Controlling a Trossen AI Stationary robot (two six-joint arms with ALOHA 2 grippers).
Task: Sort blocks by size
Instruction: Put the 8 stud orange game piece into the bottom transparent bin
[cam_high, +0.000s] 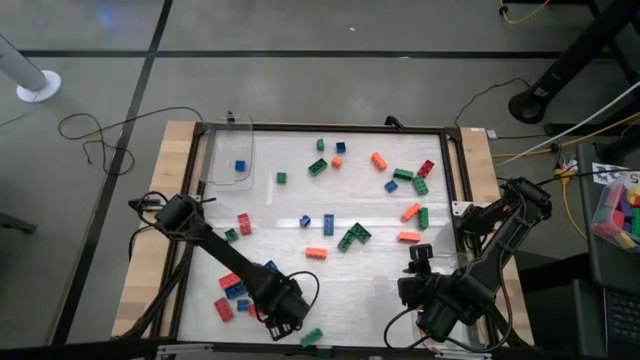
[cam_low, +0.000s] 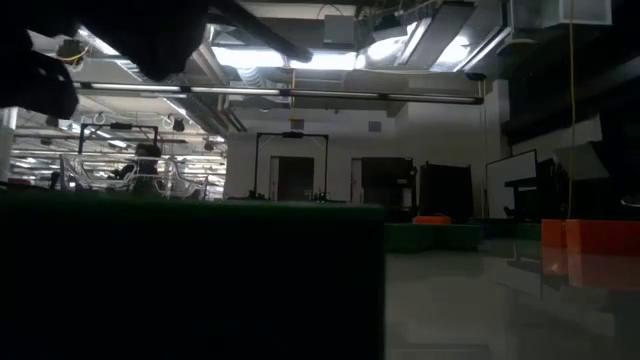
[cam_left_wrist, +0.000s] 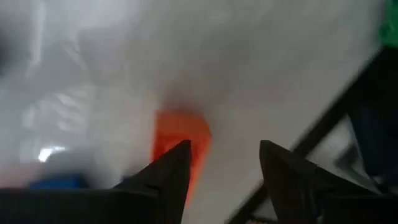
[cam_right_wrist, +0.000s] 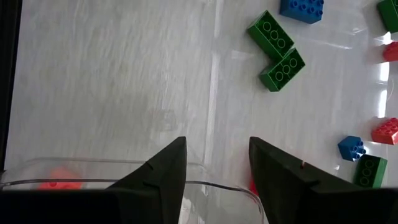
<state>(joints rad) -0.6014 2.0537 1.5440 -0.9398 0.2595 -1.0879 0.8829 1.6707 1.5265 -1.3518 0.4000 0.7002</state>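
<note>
Red, orange, green and blue blocks lie scattered flat on the white mat (cam_high: 300, 260). A small group, among them a red block (cam_high: 224, 308), lies at the near left. My left gripper (cam_high: 285, 322) points down there, open. In its wrist view an orange-red block (cam_left_wrist: 180, 134) lies on the mat beside one finger (cam_left_wrist: 171, 171). My right gripper (cam_high: 420, 285) hangs open above the mat's near right. In its wrist view (cam_right_wrist: 214, 155) the rim of a clear bin (cam_right_wrist: 93, 167) with red pieces inside runs under its fingers. My left gripper stands over the orange-red block (cam_left_wrist: 186, 143), which lies on the mat partly behind one finger; the picture is blurred and I cannot tell whether the finger touches it. My right gripper: I cannot tell whether it touches the clear bin's rim (cam_right_wrist: 211, 185).
A second clear bin (cam_high: 228, 155) with one blue block stands at the mat's far left corner. A green block (cam_high: 312, 337) lies at the near edge, filling much of the low view (cam_low: 190, 280). Two joined green blocks (cam_right_wrist: 277, 56) lie mid-mat. A black frame (cam_high: 455, 180) borders the mat.
</note>
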